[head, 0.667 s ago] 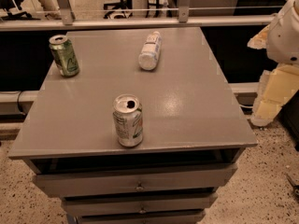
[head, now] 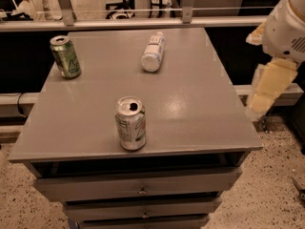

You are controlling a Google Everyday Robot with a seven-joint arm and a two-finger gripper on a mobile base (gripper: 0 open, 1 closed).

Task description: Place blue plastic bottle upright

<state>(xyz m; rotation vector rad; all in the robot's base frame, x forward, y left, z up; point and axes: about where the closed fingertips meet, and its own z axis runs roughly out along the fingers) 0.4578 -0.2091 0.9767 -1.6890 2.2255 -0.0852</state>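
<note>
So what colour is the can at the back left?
The can is green, in the camera view. The gripper hangs right of the table.

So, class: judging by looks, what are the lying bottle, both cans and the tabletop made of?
The blue plastic bottle: translucent plastic, seemingly, with pale label. The green can and white-and-green can: probably aluminium, shiny rims. The tabletop: grey, semi-gloss, reflecting light; material unclear. The gripper hangs beyond the tabletop's right edge.
</note>
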